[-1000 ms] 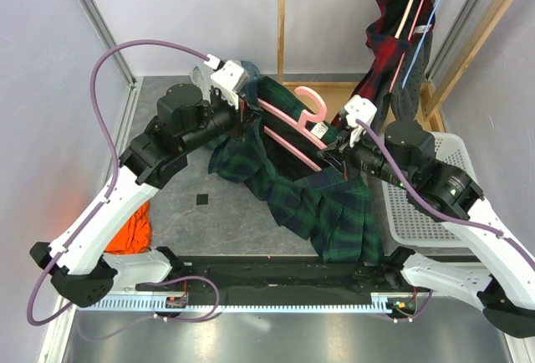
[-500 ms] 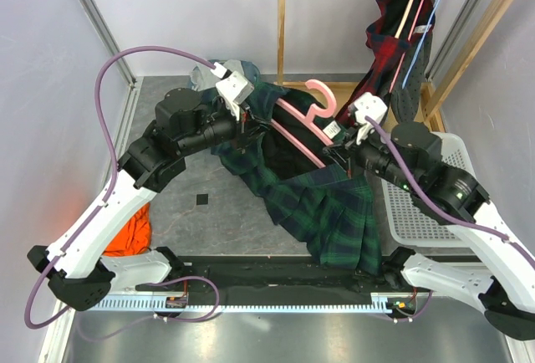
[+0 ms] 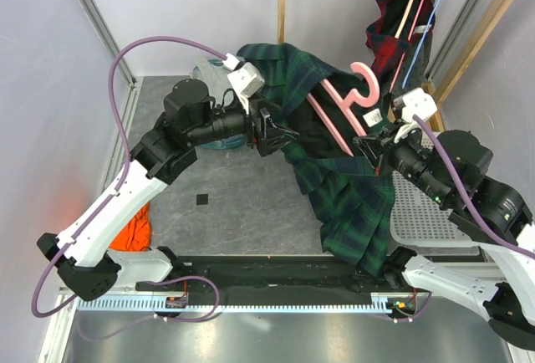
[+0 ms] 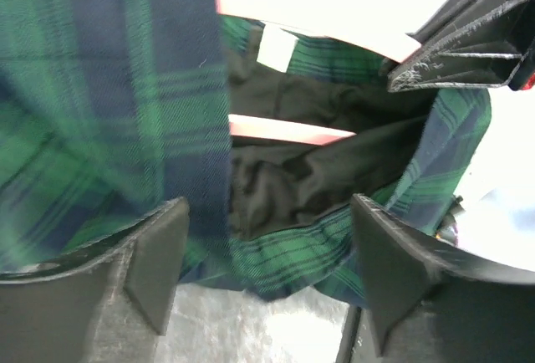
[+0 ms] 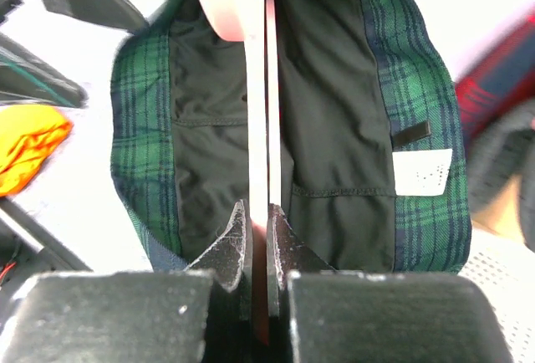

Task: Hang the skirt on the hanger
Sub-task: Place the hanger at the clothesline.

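The left gripper (image 3: pixel 272 133) sits at the waistband with its jaws spread, gripping nothing. The green tartan skirt (image 3: pixel 338 191) hangs above the table, its waistband threaded over the pink hanger (image 3: pixel 355 102). The right gripper (image 3: pixel 378 147) is clamped on the hanger's arm, carrying both so that the fabric drapes freely.
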